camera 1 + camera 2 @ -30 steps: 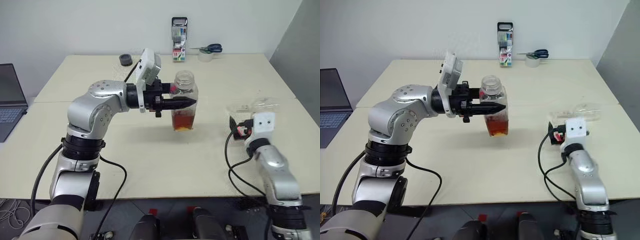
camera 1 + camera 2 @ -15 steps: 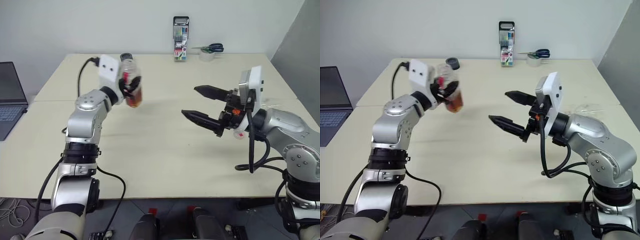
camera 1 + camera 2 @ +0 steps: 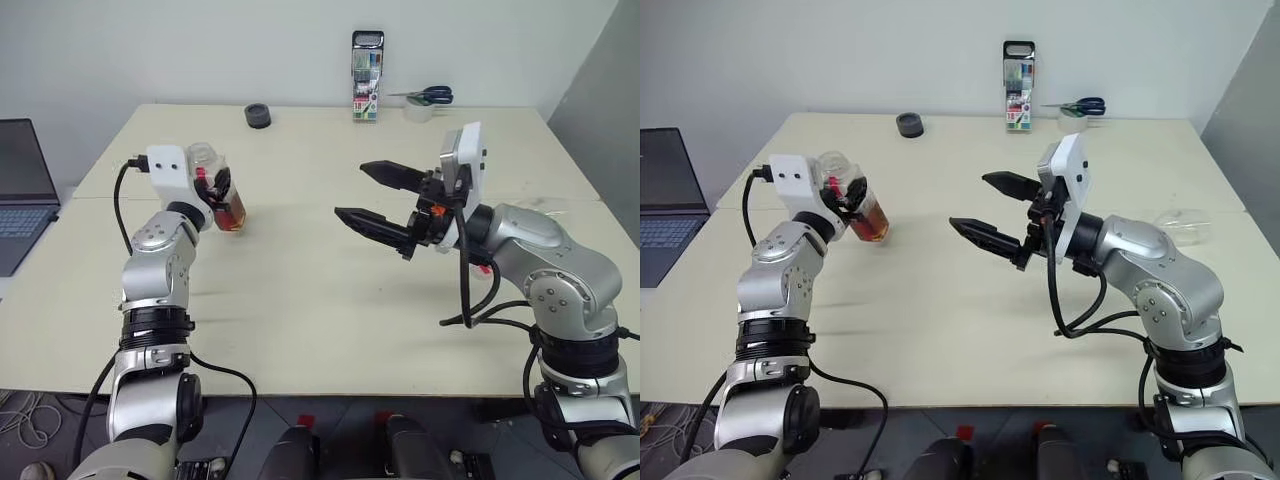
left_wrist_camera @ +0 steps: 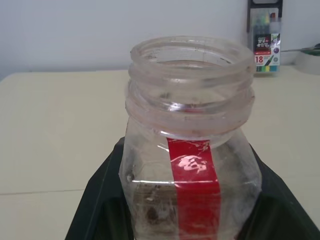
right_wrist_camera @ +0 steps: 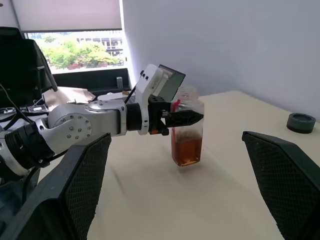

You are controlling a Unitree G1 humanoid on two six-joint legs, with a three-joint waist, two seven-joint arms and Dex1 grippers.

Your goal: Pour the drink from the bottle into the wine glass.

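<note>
Bottle (image 3: 222, 192) moved leftward, clamped between left fingers (image 5: 186, 117).

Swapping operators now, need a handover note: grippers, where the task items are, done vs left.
Left gripper: shut on the bottle, held upright over the left side of the table. The cap is off and the mouth is open; the drink fills its lower part.
Right gripper: open, empty, raised over the table's middle, pointing toward the bottle.
Wine glass: appears to lie on its side near the table's right edge, behind the right arm; it looks empty.
Done: bottle opened and gripped.
Left: get the glass upright and within reach, then pour.
</note>
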